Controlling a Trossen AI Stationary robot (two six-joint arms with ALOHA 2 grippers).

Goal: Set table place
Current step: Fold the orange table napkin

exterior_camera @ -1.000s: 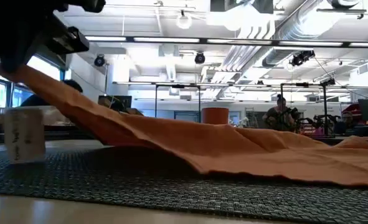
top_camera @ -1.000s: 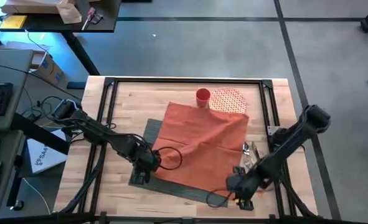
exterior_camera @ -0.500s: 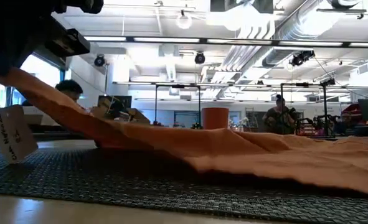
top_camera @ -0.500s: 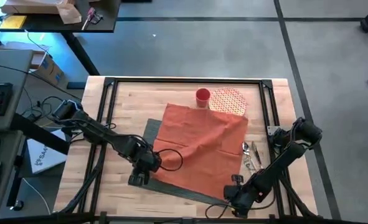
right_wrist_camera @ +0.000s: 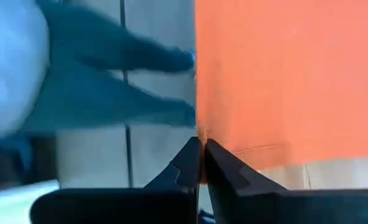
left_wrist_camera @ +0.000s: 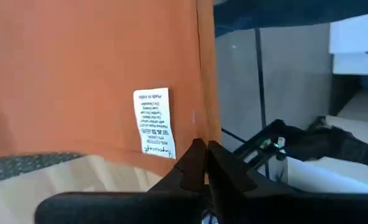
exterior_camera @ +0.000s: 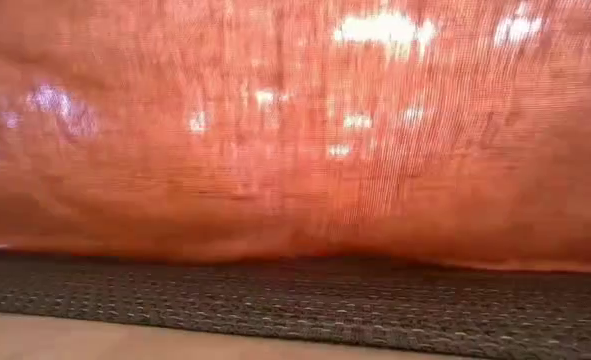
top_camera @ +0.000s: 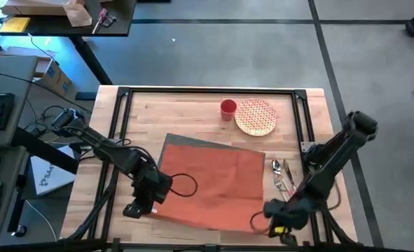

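From above we looked straight down on the whole table point(top_camera: 214, 98), both arms entering from its left and right sides. Our low camera sat at tabletop height just in front of the orange-red napkin point(exterior_camera: 295, 130), so close that the cloth filled nearly the whole view above a strip of placemat point(exterior_camera: 295, 300). Each wrist camera looked past its own fingers at a napkin edge, very near. All four views shared that napkin point(top_camera: 210, 185).

Napkin point(top_camera: 210, 185) pulled toward front edge, uncovering plate point(top_camera: 256, 116).
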